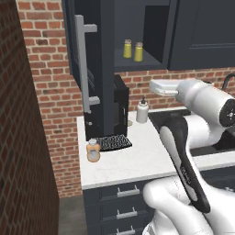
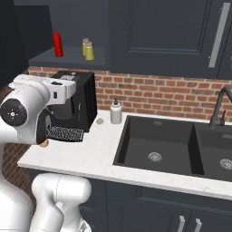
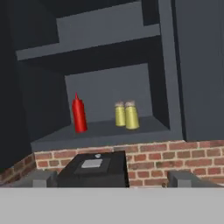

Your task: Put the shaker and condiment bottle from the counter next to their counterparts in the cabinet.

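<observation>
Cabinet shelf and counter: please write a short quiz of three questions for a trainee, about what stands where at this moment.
1. True or false: the two yellow shakers stand side by side on the cabinet shelf.
2. Where is the orange condiment bottle?
A. On the counter, near the black coffee machine
B. In the sink
C. On the cabinet shelf
3. Fill in: the tall bottle on the shelf, apart from the shakers, is coloured ____.

Key: 1 true; 2 A; 3 red.
</observation>
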